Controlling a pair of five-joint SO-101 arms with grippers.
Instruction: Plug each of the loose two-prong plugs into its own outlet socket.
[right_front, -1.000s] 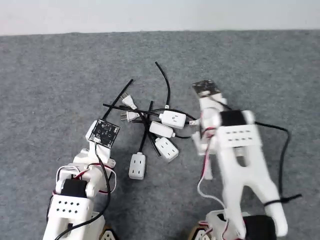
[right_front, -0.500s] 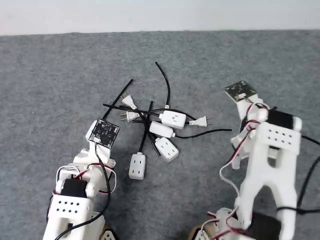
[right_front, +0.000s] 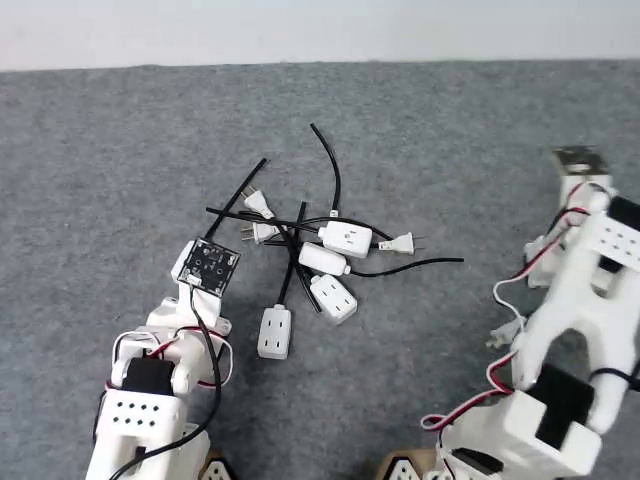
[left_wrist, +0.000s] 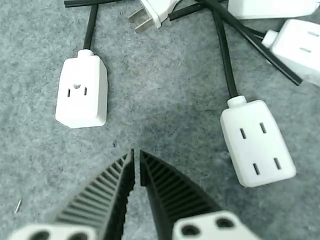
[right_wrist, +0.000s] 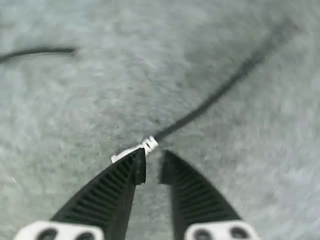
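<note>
On a gray carpeted table, the left arm stands at lower left. The left gripper hovers over bare carpet, its jaws almost touching and gripping nothing. At centre lies a tangle of black cords with four white outlet sockets, the lowest socket being nearest that arm. Four two-prong plugs can be counted, all lying loose, with the rightmost plug pointing left. At far right stands the right arm. The right gripper has its jaws drawn close and grips nothing, and a thin black wire lies beside them.
</note>
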